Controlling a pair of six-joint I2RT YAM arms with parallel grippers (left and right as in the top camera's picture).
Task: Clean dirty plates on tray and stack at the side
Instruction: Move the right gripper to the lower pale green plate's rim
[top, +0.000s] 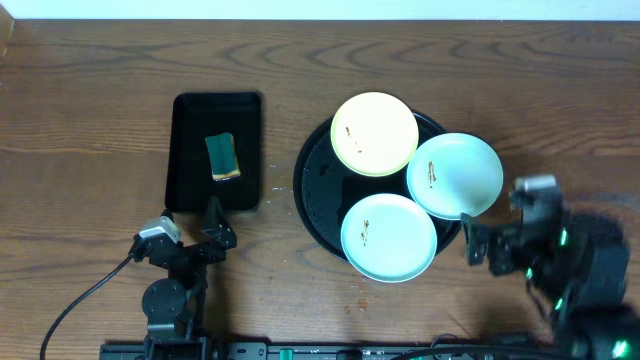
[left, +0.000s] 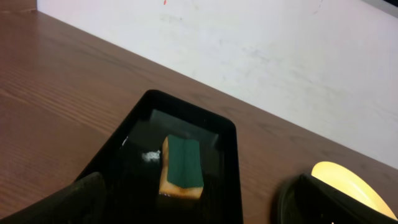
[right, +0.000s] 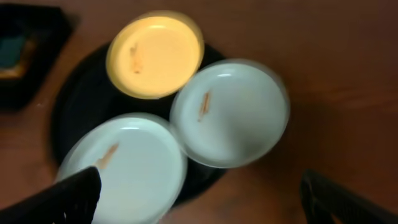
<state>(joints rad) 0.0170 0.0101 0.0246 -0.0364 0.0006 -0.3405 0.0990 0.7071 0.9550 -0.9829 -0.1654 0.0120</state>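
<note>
Large round glossy black tray (top: 312, 190), mid-table toward right edge, holds 3 small round smeared plates (top: 374, 133). Nearest mint-white plate (top: 454, 175) lies just far-side of right gripper (top: 478, 243), nearer arm; fingers spread, empty. Left gripper (top: 214, 230) likewise.

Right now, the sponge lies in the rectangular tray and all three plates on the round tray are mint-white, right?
Not all: the overhead view shows one pale yellow plate and two mint-white plates on the round tray. The sponge is in the rectangular tray.

A green-topped yellow sponge (top: 223, 157) is laid inside a small rectangular black tray (top: 190, 130), which is set on the brown wooden desk (top: 90, 100).
</note>
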